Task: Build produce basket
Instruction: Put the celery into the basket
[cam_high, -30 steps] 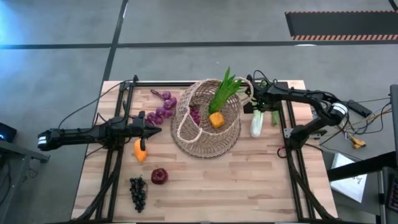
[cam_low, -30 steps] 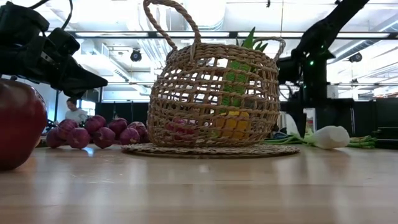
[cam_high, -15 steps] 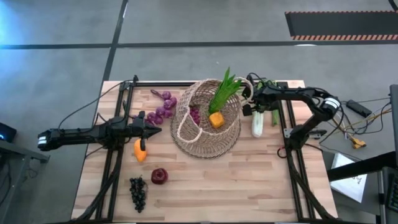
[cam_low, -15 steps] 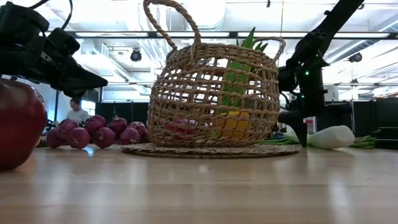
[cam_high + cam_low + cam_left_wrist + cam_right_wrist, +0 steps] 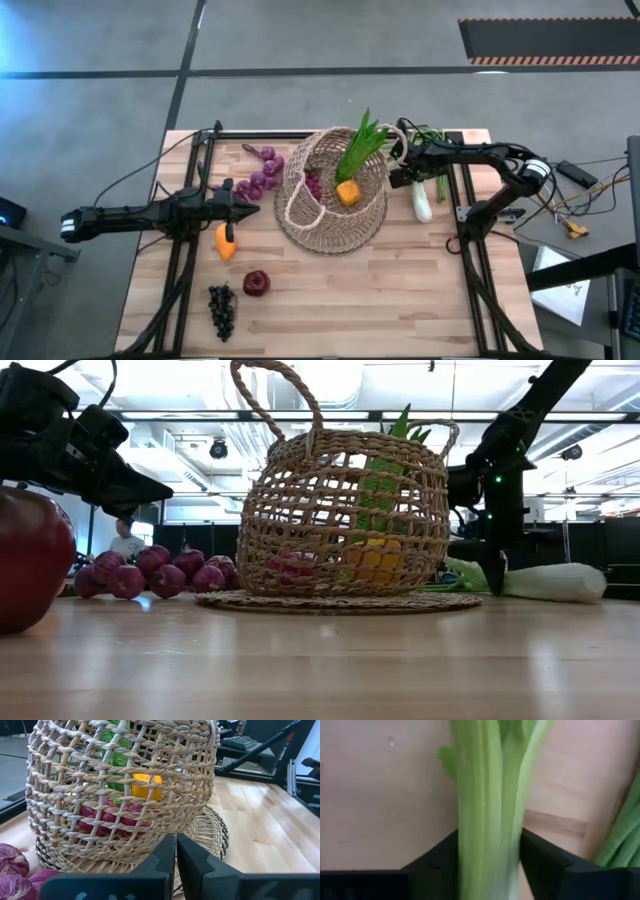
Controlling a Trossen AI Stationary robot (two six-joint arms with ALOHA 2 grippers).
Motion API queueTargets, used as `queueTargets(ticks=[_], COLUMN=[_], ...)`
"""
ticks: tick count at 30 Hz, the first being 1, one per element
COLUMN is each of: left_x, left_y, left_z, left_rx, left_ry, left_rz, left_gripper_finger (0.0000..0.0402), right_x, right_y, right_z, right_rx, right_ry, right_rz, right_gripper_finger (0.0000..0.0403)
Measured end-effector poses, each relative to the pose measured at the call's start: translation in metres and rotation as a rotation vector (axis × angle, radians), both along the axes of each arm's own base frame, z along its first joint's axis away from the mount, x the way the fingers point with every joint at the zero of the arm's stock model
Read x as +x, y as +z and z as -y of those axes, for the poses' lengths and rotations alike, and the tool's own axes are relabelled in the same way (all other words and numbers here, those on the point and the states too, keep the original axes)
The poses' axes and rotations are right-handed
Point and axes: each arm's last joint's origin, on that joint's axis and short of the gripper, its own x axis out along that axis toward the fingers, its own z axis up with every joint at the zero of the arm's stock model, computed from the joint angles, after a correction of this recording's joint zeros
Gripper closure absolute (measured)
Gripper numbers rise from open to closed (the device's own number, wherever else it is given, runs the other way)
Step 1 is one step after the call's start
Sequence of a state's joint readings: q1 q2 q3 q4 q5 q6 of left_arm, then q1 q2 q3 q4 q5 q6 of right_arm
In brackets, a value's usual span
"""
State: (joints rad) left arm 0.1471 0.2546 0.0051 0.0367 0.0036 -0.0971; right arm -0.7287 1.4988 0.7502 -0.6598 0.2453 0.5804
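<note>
Your right gripper (image 5: 490, 862) clamps the long pale-green, white-ended celery (image 5: 422, 203) at 3 o'clock beside the round tan wicker basket (image 5: 335, 190); lift level, clear rim w/o snagging. Left gripper (image 5: 175, 860) clenched, empty.

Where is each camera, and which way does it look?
High view: above the table, looking down at a slant; both arms show, left hand and right hand.
Low view: at table height, looking level across at the basket and the room.
Left wrist view: on the left arm, facing the basket past its own shut fingers.
Right wrist view: on the right arm, looking at the celery between its fingers.
All but the right wrist view show the basket.
</note>
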Motion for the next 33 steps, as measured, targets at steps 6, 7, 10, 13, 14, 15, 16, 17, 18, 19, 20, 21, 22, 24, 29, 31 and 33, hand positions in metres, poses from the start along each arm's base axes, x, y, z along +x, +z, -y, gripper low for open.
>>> queueTargets(ticks=[6,7,10,13,14,15,16,17,18,19,20,21,22,24,29,31,33], left_x=[0.000,0.000,0.000,0.000,0.000,0.000,0.000,0.000,0.000,0.000,0.000,0.000,0.000,0.000,0.000,0.000,0.000], left_y=[0.000,0.000,0.000,0.000,0.000,0.000,0.000,0.000,0.000,0.000,0.000,0.000,0.000,0.000,0.000,0.000,0.000], left_z=[0.000,0.000,0.000,0.000,0.000,0.000,0.000,0.000,0.000,0.000,0.000,0.000,0.000,0.000,0.000,0.000,0.000], left_rx=[0.000,0.000,0.000,0.000,0.000,0.000,0.000,0.000,0.000,0.000,0.000,0.000,0.000,0.000,0.000,0.000,0.000], left_ry=[0.000,0.000,0.001,0.000,0.001,0.000,0.000,0.000,0.001,0.000,0.000,0.000,0.000,0.000,0.000,0.000,0.000], left_rz=[0.000,0.000,0.000,0.000,0.000,0.000,0.000,0.000,0.000,0.000,0.000,0.000,0.000,0.000,0.000,0.000,0.000], left_gripper_finger=[0.0402,0.0402,0.0402,0.0402,0.0402,0.0402,0.0402,0.0402,0.0402,0.0402,0.0402,0.0402,0.0402,0.0402,0.0402,0.0402,0.0402], right_x=[-0.005,-0.005,-0.013,-0.022,-0.026,-0.031,-0.035,-0.040,-0.043,-0.046,-0.048,-0.048,-0.049,-0.051,-0.022,-0.012,0.001], right_y=[0.035,0.046,0.072,0.106,0.116,0.125,0.133,0.142,0.150,0.157,0.166,0.173,0.181,0.199,0.222,0.229,0.230], right_z=[-0.013,-0.015,-0.030,-0.046,-0.053,-0.059,-0.066,-0.074,-0.081,-0.088,-0.095,-0.102,-0.108,-0.121,-0.150,-0.162,-0.173], right_rx=[-0.205,-0.266,-0.381,-0.550,-0.599,-0.644,-0.690,-0.734,-0.778,-0.819,-0.855,-0.884,-0.912,-0.981,-1.071,-1.107,-1.141], right_ry=[0.032,0.031,0.043,0.016,0.015,0.015,0.017,0.023,0.034,0.048,0.072,0.098,0.138,0.223,0.456,0.532,0.601], right_rz=[-0.027,-0.003,0.042,0.179,0.216,0.251,0.288,0.331,0.382,0.443,0.517,0.592,0.664,0.814,1.027,1.089,1.119], right_gripper_finger=[0.0339,0.0345,0.0353,0.0351,0.0350,0.0350,0.0350,0.0350,0.0350,0.0350,0.0350,0.0350,0.0350,0.0350,0.0350,0.0349,0.0349])
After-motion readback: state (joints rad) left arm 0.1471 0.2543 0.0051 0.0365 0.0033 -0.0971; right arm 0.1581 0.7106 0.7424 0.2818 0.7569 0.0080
